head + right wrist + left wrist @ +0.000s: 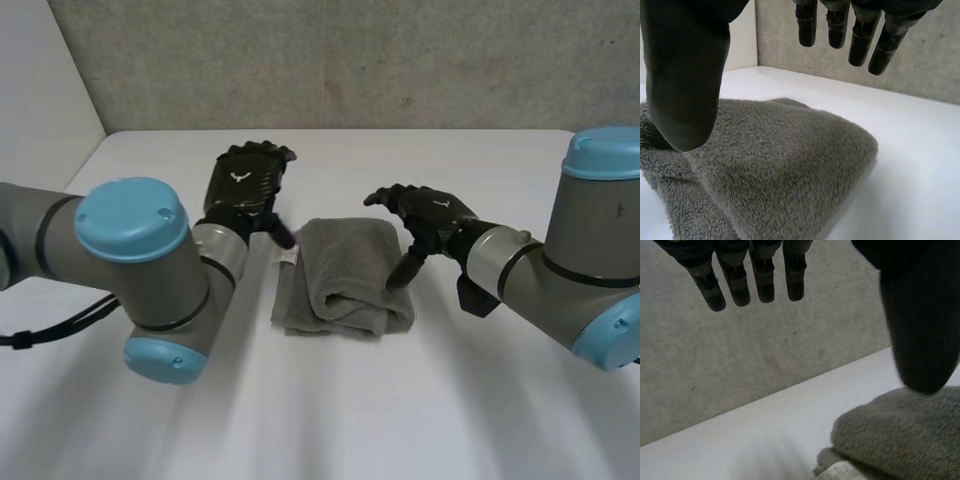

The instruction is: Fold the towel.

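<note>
A grey towel (345,275) lies folded into a small thick bundle in the middle of the white table (320,420). My left hand (243,190) hovers just beyond the towel's far left corner, open, fingers (755,282) straight, thumb above the towel (900,435). My right hand (425,225) is at the towel's right edge, open, with the thumb pointing down at the cloth. In the right wrist view the towel (785,170) lies under the palm, the thumb (682,80) close above it and the fingers (860,35) spread apart over it, holding nothing.
A grey wall (320,60) stands behind the table's far edge. A white label (287,257) sticks out at the towel's left edge. Both arms (130,260) reach in from the near corners.
</note>
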